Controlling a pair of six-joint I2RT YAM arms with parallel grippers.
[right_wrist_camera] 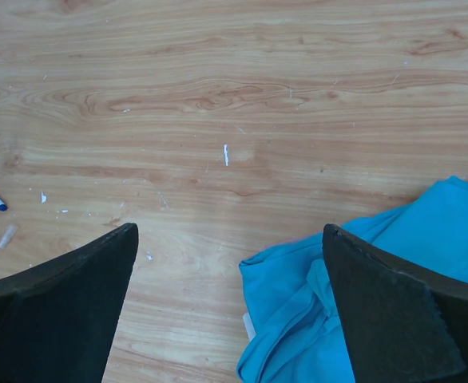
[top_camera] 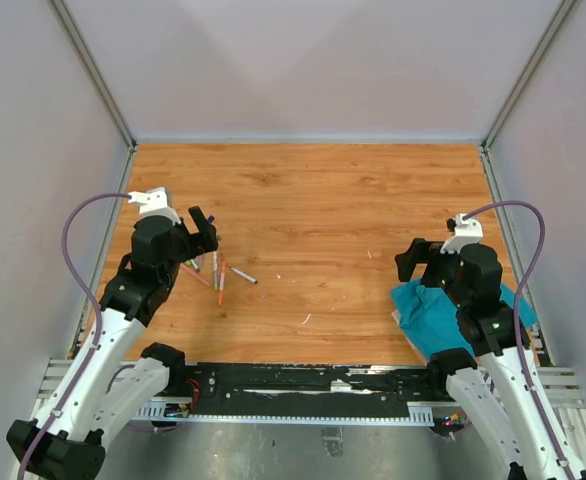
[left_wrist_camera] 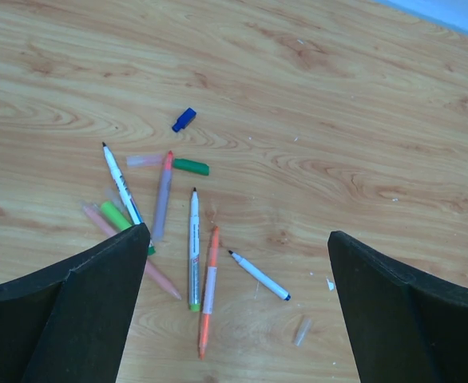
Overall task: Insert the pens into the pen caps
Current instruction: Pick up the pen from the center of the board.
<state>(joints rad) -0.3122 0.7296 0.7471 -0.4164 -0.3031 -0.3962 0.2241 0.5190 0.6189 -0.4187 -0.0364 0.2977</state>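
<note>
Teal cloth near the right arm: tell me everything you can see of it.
The teal cloth is plain blue-green fabric that looks soft and thin. It is crumpled into loose folds, not spread flat. It lies on the wooden table at the near right, and the right arm hides part of it in the top view. The right gripper is open above the cloth's left edge and holds none of it. No pen or cap shows on the cloth.

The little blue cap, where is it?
In the left wrist view the little blue cap lies alone on the left side of the wooden table, just past the green cap and the scattered pens.
</note>
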